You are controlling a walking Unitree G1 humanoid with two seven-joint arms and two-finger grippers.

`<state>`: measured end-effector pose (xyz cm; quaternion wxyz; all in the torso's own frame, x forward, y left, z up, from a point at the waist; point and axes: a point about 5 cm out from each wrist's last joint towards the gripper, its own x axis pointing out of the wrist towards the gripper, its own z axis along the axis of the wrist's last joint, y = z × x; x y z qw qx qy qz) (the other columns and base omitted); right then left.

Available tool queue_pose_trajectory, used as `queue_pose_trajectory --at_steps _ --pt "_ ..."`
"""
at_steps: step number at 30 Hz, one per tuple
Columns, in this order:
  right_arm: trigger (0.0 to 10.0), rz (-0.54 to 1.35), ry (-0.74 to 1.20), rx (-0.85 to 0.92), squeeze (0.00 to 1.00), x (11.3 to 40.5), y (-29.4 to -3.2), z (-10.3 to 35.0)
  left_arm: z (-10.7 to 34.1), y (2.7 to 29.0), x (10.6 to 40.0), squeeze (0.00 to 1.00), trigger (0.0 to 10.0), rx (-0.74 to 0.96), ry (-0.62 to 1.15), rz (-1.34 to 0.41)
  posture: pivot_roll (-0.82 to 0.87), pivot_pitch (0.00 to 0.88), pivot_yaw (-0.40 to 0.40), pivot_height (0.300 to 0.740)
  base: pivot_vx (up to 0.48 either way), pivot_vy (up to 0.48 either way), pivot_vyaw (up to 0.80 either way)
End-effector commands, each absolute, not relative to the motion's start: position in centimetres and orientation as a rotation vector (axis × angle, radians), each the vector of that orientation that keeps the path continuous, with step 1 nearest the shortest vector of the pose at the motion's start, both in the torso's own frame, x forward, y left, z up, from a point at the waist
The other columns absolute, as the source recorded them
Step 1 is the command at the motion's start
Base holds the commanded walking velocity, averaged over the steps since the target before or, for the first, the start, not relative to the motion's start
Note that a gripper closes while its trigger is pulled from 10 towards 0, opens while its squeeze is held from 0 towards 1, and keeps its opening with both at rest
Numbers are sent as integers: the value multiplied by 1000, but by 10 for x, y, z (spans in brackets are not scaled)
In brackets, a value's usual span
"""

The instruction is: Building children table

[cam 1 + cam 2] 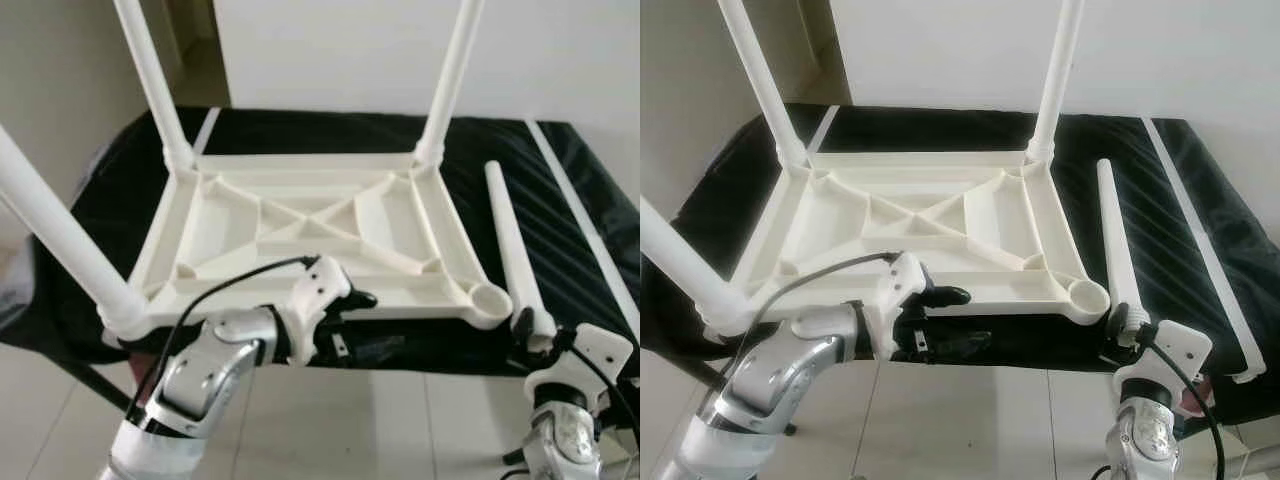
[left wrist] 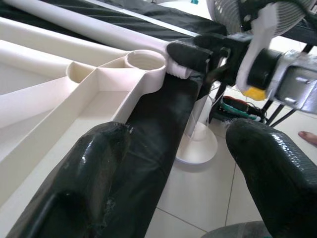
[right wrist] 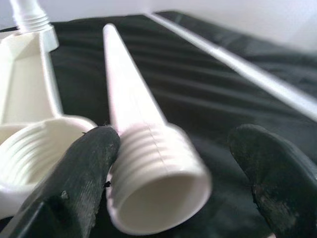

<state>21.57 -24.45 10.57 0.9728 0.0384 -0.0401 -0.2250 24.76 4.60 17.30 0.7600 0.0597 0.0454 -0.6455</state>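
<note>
Black cloth covers a low bed-like surface against a pale wall, with light floor tiles below its near edge. On it lies the white plastic children's table top, upside down, its ribbed underside facing up. Three legs are already screwed in: two at the far corners and one at the near corner on the robot's left. The near corner on the robot's right has an empty threaded socket.

The fourth leg lies loose on the cloth just beside that socket, threaded end toward the robot. The right gripper sits at this threaded end with its fingers spread wide; one finger touches the side of the thread while the other stands well clear, so the leg is straddled but not yet clamped. The open socket sits just beyond the touching finger.

The left gripper is at the near edge of the table top, fingers apart and holding nothing; one finger lies along the black cloth against the rim, the other hangs out over the floor. Past its fingertips, the left wrist view shows the empty socket, the right gripper, and the base of a white pedestal fan.

By this reading the build is about three quarters done: the last leg needs grasping, standing upright on the socket and screwing in, then the table turning over.
</note>
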Motion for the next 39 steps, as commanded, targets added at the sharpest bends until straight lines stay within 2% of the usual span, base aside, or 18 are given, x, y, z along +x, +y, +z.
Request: queue_pose_trajectory --at_steps 1,8,14,15,16,17,18,19,20,21,25,30,31,34,35,36,37,39 --pt "10000 -445 -42 100 0 215 -247 96 173 44 243 0 10000 130 99 -1455 -8 71 12 740 0 0 0" --pt "10000 -417 -32 201 0 222 -252 92 175 44 244 0 10000 120 99 -1442 -9 73 11 740 0 0 0" --pt "10000 -393 -42 170 0 226 -258 94 176 43 244 0 10000 116 99 -1434 -7 76 13 740 0 0 0" --pt "4039 -387 -43 163 0 227 -260 94 176 43 244 0 10000 116 99 -1433 -6 77 13 740 0 0 0" --pt "2667 -384 -43 161 0 227 -261 93 176 43 244 0 10000 118 99 -1432 -6 77 13 740 0 0 0" --pt "2667 -384 -43 161 0 227 -261 93 176 43 244 0 10000 118 99 -1432 -6 77 13 740 0 0 0" --pt "0 -376 -40 143 0 228 -262 93 176 44 245 0 10000 119 100 -1427 -5 77 14 740 0 0 0" --pt "0 -376 -40 143 0 228 -262 93 176 44 245 0 10000 119 100 -1427 -5 77 14 740 0 0 0" --pt "0 -363 -14 35 0 228 -264 91 176 44 246 0 10000 118 99 -1423 -5 76 14 740 0 0 0" --pt "0 -363 -14 35 0 228 -264 91 176 44 246 0 10000 118 99 -1423 -5 76 14 740 0 0 0" --pt "0 -373 93 -247 0 227 -269 83 177 45 247 0 10000 115 97 -1419 -11 77 17 740 0 0 0" --pt "0 -374 115 -302 0 227 -270 82 177 45 248 0 10000 115 97 -1418 -14 77 18 740 0 0 0" --pt "10000 -380 117 -307 0 227 -272 82 178 44 248 0 10000 115 97 -1418 -16 79 19 740 0 0 0" --pt "10000 -370 81 -253 0 227 -271 86 178 44 249 0 10000 114 96 -1417 -16 79 19 740 0 0 0" --pt "10000 -366 53 -196 408 227 -270 88 178 44 248 0 10000 114 96 -1417 -14 81 18 740 0 0 0" --pt "10000 -364 34 -163 408 227 -269 89 178 44 248 0 10000 113 96 -1417 -14 81 18 740 0 0 0" --pt "10000 -352 3 -120 1000 227 -268 92 178 44 248 0 10000 115 97 -1416 -14 82 17 740 0 0 0" --pt "10000 -345 -18 -94 1000 227 -267 93 177 45 248 0 10000 116 98 -1415 -14 82 17 740 0 0 0"
